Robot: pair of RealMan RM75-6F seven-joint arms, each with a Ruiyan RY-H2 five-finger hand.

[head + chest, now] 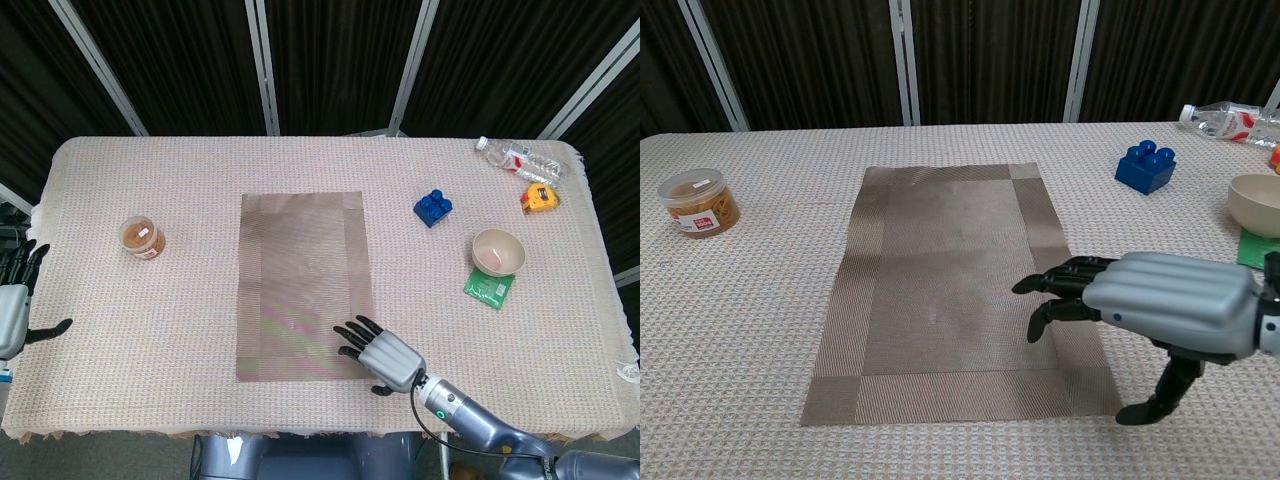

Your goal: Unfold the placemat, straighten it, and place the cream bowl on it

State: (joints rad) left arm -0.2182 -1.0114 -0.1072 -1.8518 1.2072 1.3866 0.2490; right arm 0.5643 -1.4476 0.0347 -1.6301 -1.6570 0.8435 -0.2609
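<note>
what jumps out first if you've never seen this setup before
The silver right hand grabs the eye, fingers spread over the near right corner of the brown placemat, which lies flat and unfolded at the table's middle. Next comes the cream bowl far off to the right, sitting partly on a green packet, with a blue block beyond it. The left hand is open at the table's left edge.

We see a grey-brown woven placemat (pixel 306 285) with a ribbed border on the beige waffle-textured tablecloth (pixel 180 300), a cream bowl (pixel 498 251) pinkish inside, a blue block (pixel 433 208), and a seemingly green packet (pixel 488 288).
</note>
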